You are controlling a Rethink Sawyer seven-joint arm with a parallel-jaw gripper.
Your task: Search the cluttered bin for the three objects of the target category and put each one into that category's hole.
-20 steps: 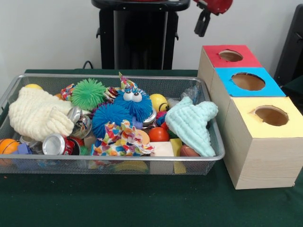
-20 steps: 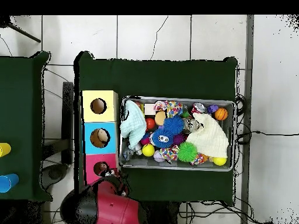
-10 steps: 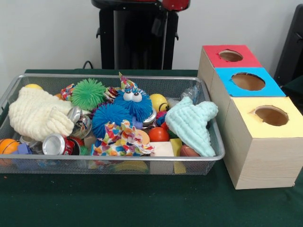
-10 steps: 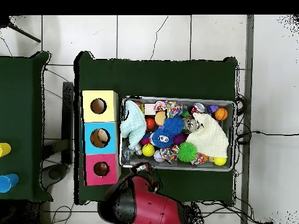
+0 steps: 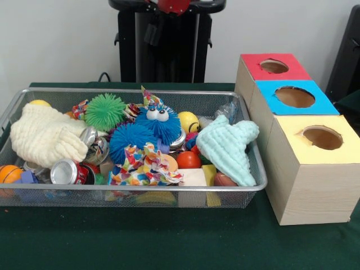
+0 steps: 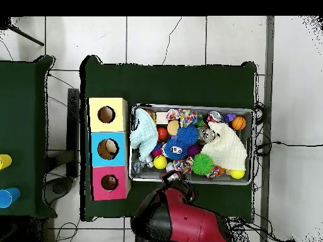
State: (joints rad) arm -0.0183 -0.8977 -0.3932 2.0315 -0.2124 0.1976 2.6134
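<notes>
The claw [image 5: 152, 32] hangs high at the top of the front view, dark against the black pedestal, and whether it is apart or together cannot be told; nothing can be seen in it. From overhead the red and black arm [image 6: 180, 217] ends just at the bin's robot-side rim, near the middle of its length. The wire bin [image 5: 247, 185] sits on the green table [image 5: 169, 242] and is full: a cream cloth [image 5: 45, 135] at one end, a mint cloth [image 5: 228, 147] draped at the end nearest the boxes, and between them a green spiky ball [image 5: 104, 111], a blue spiky ball [image 5: 129, 140], a blue fuzzy toy with eyes [image 5: 160, 121], a yellow ball [image 5: 188, 120], a red ball [image 5: 188, 160], a crushed can [image 5: 67, 171], an orange ball [image 5: 8, 173] and a patterned cloth [image 5: 143, 166]. Beside the bin stand three boxes in a row, touching, each with a round hole: red box [image 5: 273, 66], blue box [image 5: 295, 97], yellow box [image 5: 322, 138].
</notes>
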